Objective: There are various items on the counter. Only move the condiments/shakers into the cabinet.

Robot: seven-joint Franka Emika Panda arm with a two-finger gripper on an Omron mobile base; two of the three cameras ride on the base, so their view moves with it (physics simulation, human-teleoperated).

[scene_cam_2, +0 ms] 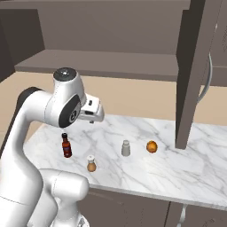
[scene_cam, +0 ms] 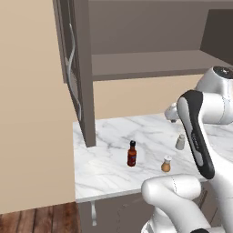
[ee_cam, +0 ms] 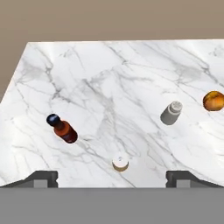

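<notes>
On the white marble counter stand a dark red sauce bottle, a tan shaker with a white top and a small grey shaker. An orange fruit lies to the right of the grey shaker. My gripper hovers above the counter, open, with nothing between its wide-set fingertips. It looks down on all the items, the tan shaker nearest below it. The cabinet above stands open, its shelf bare.
The cabinet door with its curved silver handle hangs open at the left, over the counter's left end. A second door panel reaches down to the counter at the right. A beige wall runs behind the counter.
</notes>
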